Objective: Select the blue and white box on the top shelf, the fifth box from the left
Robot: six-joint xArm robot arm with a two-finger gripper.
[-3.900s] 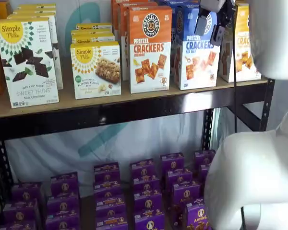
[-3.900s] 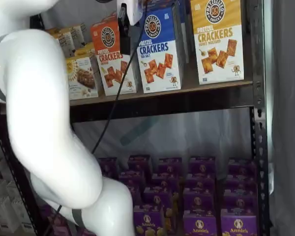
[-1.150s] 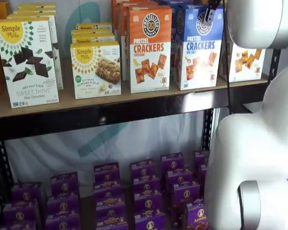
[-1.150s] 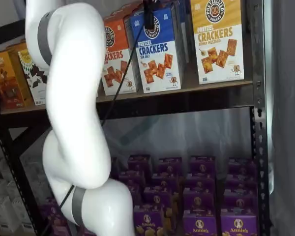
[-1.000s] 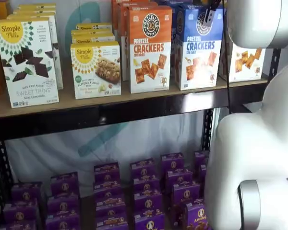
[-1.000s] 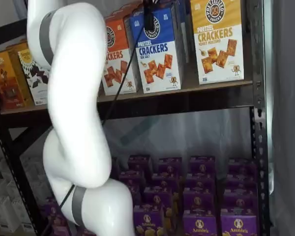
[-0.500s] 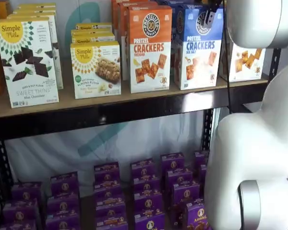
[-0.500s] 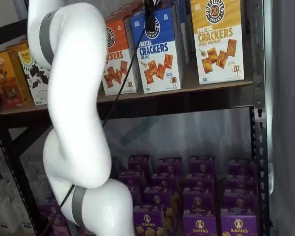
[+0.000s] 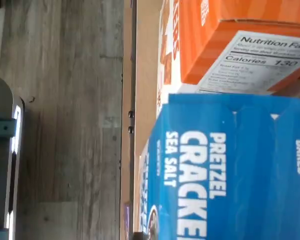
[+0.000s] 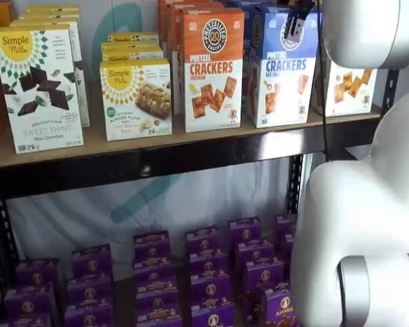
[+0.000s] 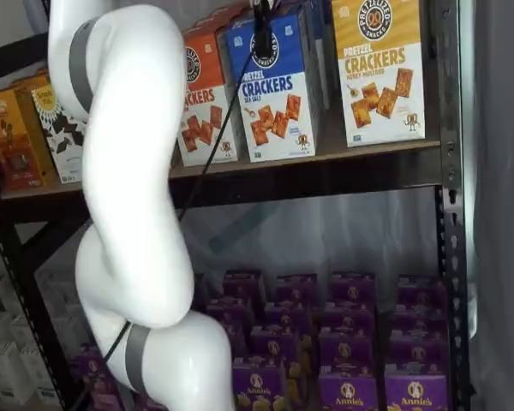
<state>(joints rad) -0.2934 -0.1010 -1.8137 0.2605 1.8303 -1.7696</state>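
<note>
The blue and white box (image 10: 283,75) stands on the top shelf (image 10: 157,160), between an orange-topped and a yellow-topped Pretzel Crackers box. It shows in both shelf views (image 11: 278,103). My gripper (image 10: 296,19) is at the box's top edge, with a black finger down over the round logo (image 11: 261,30). The other finger is hidden behind the box. The fingers look closed on the box's top. The wrist view shows the box's blue top panel (image 9: 225,170) very close, with "PRETZEL CRACKERS SEA SALT" printed on it.
The orange-topped box (image 10: 213,68) stands close on the left and the yellow-topped box (image 11: 379,68) on the right. Simple Mills boxes (image 10: 136,99) stand further left. Small purple boxes (image 10: 204,272) fill the lower level. My white arm (image 11: 128,171) crosses in front of the shelves.
The gripper came from in front of the box to its top edge. In the last second the arm held still while the box stayed upright in its place.
</note>
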